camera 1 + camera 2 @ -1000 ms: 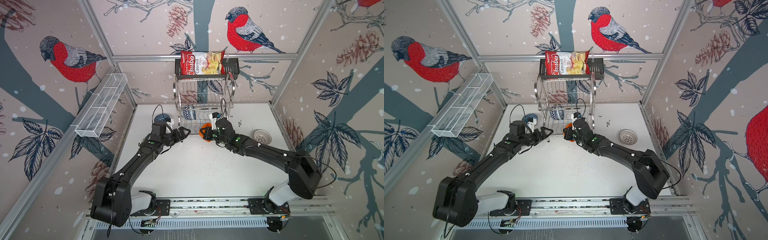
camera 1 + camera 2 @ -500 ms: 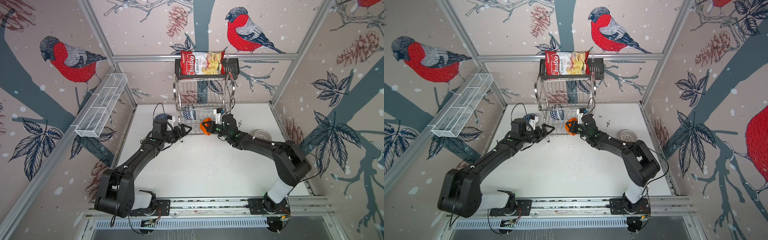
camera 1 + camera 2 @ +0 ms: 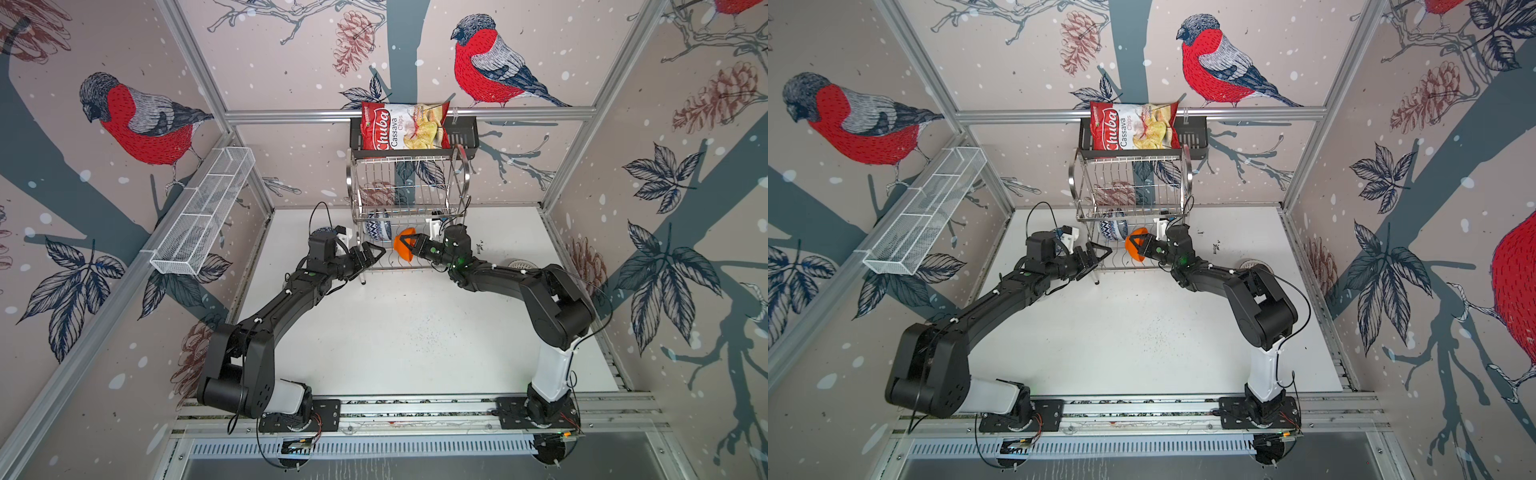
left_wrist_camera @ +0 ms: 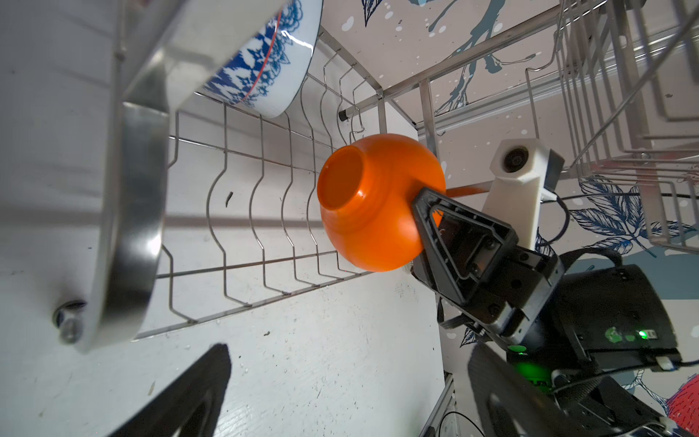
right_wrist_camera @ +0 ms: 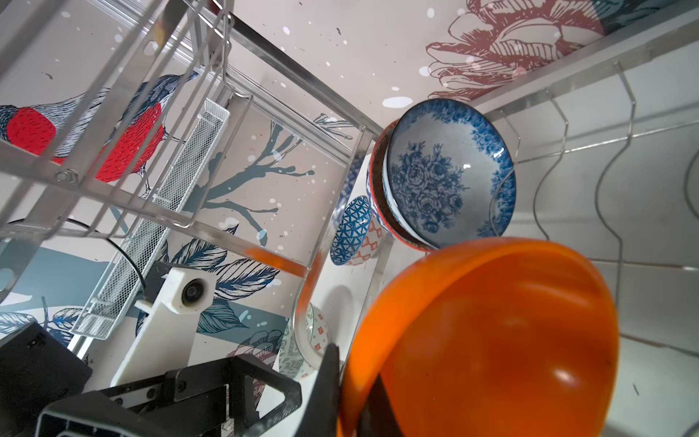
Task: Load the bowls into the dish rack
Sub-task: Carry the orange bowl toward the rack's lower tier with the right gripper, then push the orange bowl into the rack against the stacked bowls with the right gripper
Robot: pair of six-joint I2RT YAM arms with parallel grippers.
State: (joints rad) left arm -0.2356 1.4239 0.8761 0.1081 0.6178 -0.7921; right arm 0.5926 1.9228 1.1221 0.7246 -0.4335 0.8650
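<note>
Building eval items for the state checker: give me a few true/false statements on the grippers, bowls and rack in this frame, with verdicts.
1. The right gripper is shut on the rim of the orange bowl. True.
2. The left gripper holds a bowl. False: it is open and empty, beside the dish rack.
3. A blue floral bowl stands on edge in the rack's lower tier. True.
4. The cassava chips bag lies on the rack's upper tier. False: it sits in the black shelf above the rack.
</note>
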